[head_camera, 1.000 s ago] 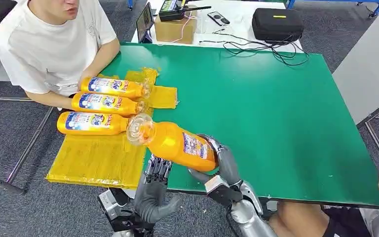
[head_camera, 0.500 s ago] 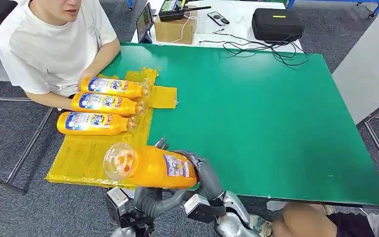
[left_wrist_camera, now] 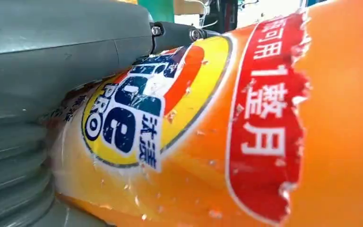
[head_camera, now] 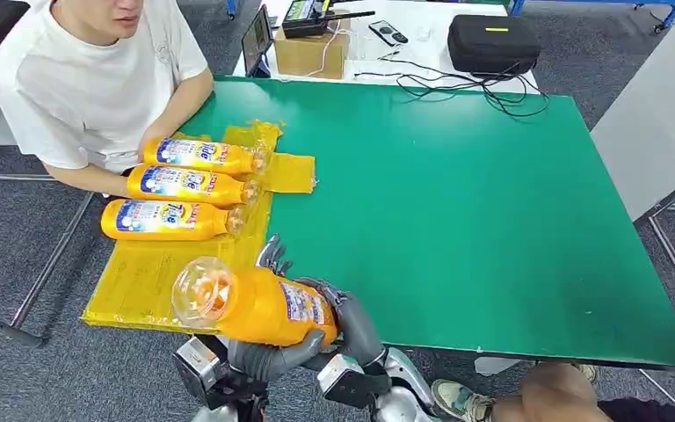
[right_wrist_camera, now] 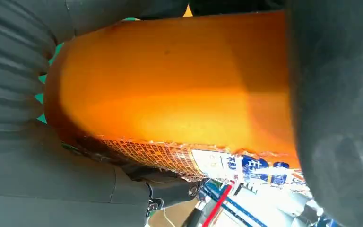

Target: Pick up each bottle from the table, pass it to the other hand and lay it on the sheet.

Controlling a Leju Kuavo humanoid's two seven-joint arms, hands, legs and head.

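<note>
The orange bottle [head_camera: 250,306] is up in the air between my two hands, lying on its side above the near table edge, clear cap aimed out past the near corner of the yellow sheet [head_camera: 163,281]. My right hand [head_camera: 344,309] wraps its base end, fingers curled round the body. My left hand [head_camera: 272,347] cradles it from below, fingertips [head_camera: 272,256] poking up behind the far side; up close, my thumb lies flat on the label. Both hands on it at once, so I judge this is the hand-over itself. Which hand carries the weight, I cannot tell.

Three bottles [head_camera: 176,184] already lie in a row on the sheet, beside a seated person [head_camera: 88,88] whose arm rests just by them. No more bottles on the green table [head_camera: 475,202]. So, as I read it: right hand lets go, left lays this one in the bare near part of the sheet, and the job looks close to finished.
</note>
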